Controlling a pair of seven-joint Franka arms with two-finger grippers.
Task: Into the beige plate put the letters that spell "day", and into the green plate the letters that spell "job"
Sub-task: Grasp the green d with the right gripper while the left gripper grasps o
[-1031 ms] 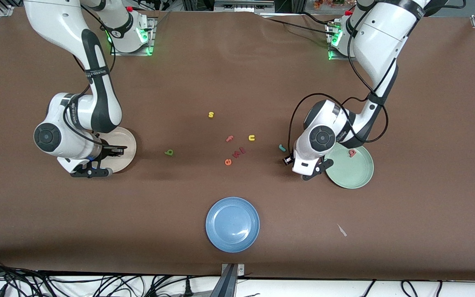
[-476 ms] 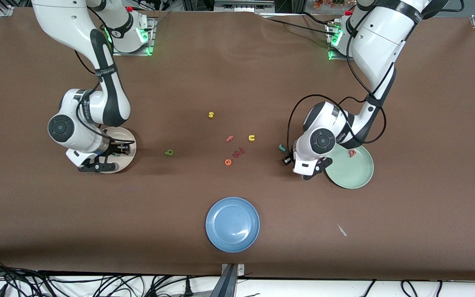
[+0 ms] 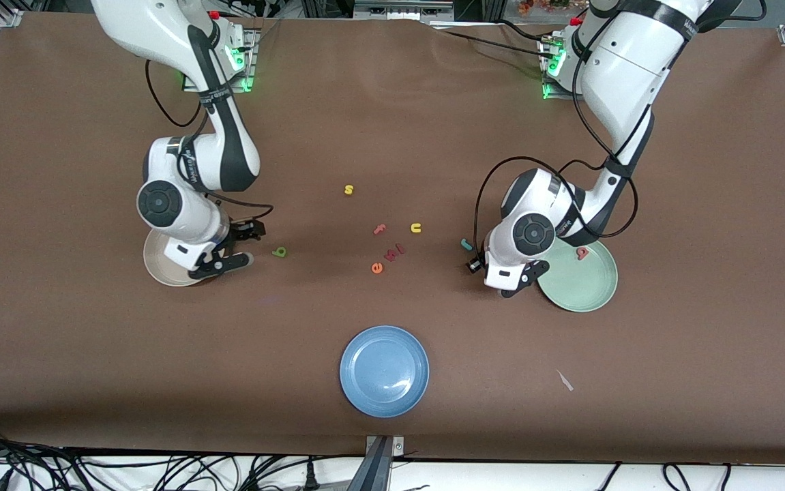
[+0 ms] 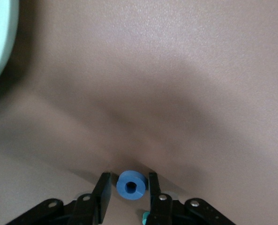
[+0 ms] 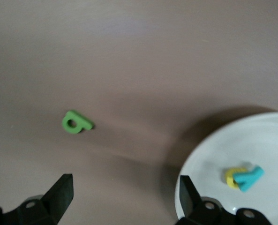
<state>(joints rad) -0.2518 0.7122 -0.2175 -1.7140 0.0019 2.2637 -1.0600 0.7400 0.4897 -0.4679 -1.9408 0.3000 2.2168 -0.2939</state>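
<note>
My left gripper [image 4: 128,177] is low at the table beside the green plate [image 3: 590,290]. Its fingers stand either side of the blue "o" [image 4: 131,183] with thin gaps, open. A teal bit, likely the "j" [image 3: 465,243], peeps out under one finger. The pink-red "b" [image 3: 582,252] lies in the green plate. My right gripper [image 3: 245,245] is open and holds nothing, between the beige plate [image 3: 160,266] and the green "a" [image 3: 280,252]. The right wrist view shows the yellow "d" [image 5: 233,178] and teal "y" [image 5: 250,178] together in the beige plate [image 5: 251,145].
A blue plate [image 3: 384,370] sits near the front edge. Mid-table lie a yellow "s" [image 3: 348,189], pink "f" [image 3: 380,229], yellow "u" [image 3: 416,228], orange "e" [image 3: 377,268] and small pinkish letters [image 3: 397,251]. A white scrap [image 3: 565,380] lies toward the left arm's end.
The right arm swung from over the beige plate toward the green "a", and its gripper went from shut to open. The left arm stayed put while its fingers narrowed.
</note>
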